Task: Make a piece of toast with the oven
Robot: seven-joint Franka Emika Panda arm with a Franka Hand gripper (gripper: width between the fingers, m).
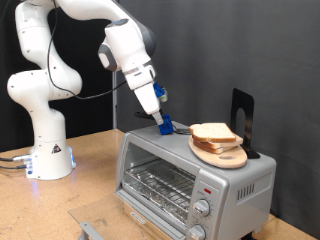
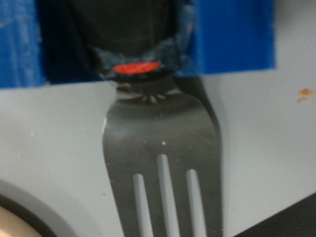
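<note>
The gripper [image 1: 162, 122] is down on the roof of the oven [image 1: 190, 172], and the wrist view tells us why: a metal fork [image 2: 163, 148] sticks straight out from between the blue fingers [image 2: 232, 35], with the jaws open around the fork's handle end. This looks like the tool stage of the job, the fork not yet gripped and the bread not yet touched.

In the exterior view, the slices sit at about three o'clock from the gripper, stacked on a round wooden board [image 1: 228, 157] on the oven's top. The piece of toast [image 1: 212, 133] on top is pale in the face with a tan-brown crust, flat and squarish, and looks unbrowned. A dark stand [image 1: 243, 118] rises just behind the stack.

The oven's glass door appears open, the wire rack showing inside, two round knobs down at five o'clock on the front. The oven stands on the wooden tabletop [image 1: 90, 190].

By my read, any lift calls for the tines going in low and level under one slice only.
</note>
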